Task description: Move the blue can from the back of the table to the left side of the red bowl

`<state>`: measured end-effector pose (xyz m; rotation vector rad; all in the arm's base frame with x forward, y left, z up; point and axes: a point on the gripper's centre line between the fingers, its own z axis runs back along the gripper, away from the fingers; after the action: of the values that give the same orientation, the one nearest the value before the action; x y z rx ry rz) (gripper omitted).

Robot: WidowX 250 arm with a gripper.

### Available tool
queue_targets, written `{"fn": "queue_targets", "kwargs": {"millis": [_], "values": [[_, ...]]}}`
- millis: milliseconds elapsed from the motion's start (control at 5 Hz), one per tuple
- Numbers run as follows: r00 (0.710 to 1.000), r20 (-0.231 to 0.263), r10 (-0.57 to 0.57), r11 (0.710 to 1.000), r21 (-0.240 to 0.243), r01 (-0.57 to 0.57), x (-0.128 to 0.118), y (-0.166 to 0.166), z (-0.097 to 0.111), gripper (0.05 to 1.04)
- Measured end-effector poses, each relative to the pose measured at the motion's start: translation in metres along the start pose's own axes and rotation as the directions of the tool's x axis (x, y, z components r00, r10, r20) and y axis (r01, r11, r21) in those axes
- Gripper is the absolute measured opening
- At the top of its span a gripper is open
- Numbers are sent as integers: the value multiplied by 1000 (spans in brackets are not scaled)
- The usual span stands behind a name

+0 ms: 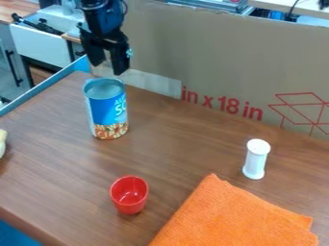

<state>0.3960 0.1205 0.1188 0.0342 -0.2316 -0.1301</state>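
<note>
Can (108, 113): seen upright on the table (186, 139), near the cardboard (212, 53), well apart from the cup (129, 194).
Gripper (107, 68): held just above the can, fingers parted, nothing clamped.
Can wall: judged stiff metal, not easily crushed if empty pressure is kept modest; the printed label may be a little slippery.
Can weight: light if empty, heavier if filled; which of these cannot be told.
Can hold: best taken across opposite sides, below the rim (104, 81); if too wide to be spanned, a pinch on the rim would be suited.
</note>
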Motion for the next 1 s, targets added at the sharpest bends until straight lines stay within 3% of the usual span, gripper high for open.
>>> {"fn": "queue_targets", "kwargs": {"millis": [200, 400, 600, 800, 1000], "values": [[1000, 9, 10, 1000, -6, -10, 5, -16, -22, 1008], [999, 28, 36, 999, -42, -35, 5, -26, -32, 1008], [998, -8, 66, 996, -58, -66, -3, -30, -37, 1008], [992, -110, 65, 997, -32, -69, -27, -29, -46, 1008], [985, -162, 66, 997, -39, -73, -44, -29, -45, 1008]]}}
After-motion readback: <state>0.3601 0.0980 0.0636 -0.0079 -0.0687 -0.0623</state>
